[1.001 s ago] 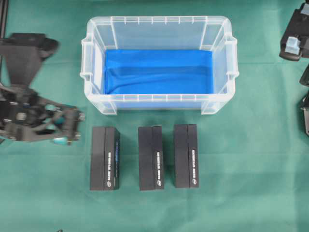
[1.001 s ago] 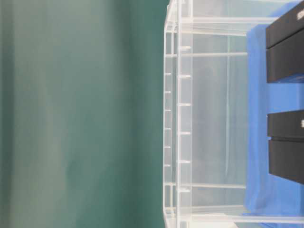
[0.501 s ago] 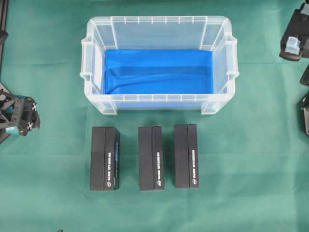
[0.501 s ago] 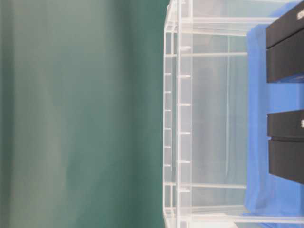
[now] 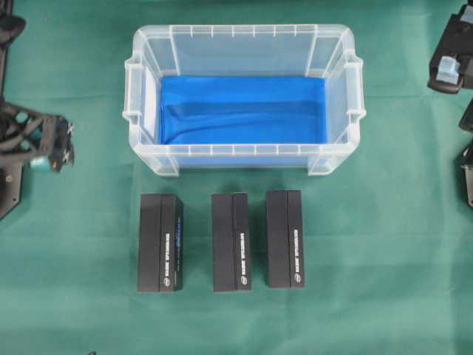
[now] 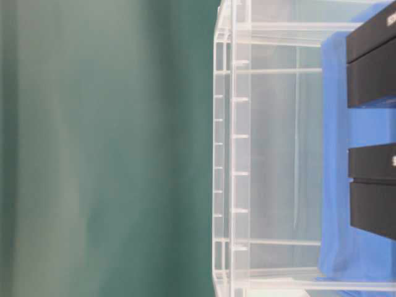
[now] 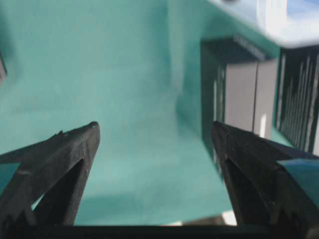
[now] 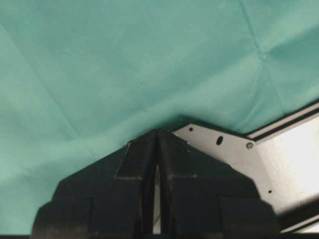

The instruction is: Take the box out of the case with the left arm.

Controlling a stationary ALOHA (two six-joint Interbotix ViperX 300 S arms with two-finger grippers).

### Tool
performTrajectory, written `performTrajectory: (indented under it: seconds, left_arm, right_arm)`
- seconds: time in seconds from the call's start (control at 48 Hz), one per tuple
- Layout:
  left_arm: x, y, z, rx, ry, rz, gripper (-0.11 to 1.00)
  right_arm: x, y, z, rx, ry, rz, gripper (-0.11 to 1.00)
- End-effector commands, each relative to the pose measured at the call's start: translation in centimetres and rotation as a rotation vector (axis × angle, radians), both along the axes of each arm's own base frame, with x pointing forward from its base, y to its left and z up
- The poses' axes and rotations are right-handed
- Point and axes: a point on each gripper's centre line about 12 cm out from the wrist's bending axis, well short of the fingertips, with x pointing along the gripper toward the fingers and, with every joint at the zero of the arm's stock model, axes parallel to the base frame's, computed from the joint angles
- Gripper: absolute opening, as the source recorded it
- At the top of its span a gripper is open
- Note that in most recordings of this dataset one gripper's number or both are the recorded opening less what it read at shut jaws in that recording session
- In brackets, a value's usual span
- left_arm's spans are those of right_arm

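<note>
The green worktop (image 5: 384, 296) takes up most of the view. On it sits the clear case (image 5: 244, 37), and only the blue cloth (image 5: 244, 111) shows inside from overhead. All three black boxes (image 5: 231, 242) stand in a row just in front of the case, and nothing shows the job is done. The left hand (image 7: 155, 144) is still moving near the left edge, wide and empty. The right hand (image 8: 157, 149) is pinched closed.
</note>
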Motion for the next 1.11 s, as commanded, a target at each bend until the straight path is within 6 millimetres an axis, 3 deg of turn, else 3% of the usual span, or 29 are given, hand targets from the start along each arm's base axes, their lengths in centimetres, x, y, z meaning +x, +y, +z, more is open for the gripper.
performTrajectory:
  seconds: [0.0,0.396,1.084]
  left_arm:
    - [0.3,1.4,1.0,0.015,-0.027,0.026,0.9]
    - [1.2,5.6,1.1,0.066,0.005,0.017,0.9]
    - [1.5,5.8,1.2,0.063,0.004,0.011,0.9]
  right_arm:
    - [0.0,0.0,0.3,-0.003,-0.009,0.001,0.0]
    - [0.0,0.0,0.3,-0.003,-0.012,0.003,0.0]
    - [0.1,0.0,0.3,-0.003,-0.012,0.0,0.0]
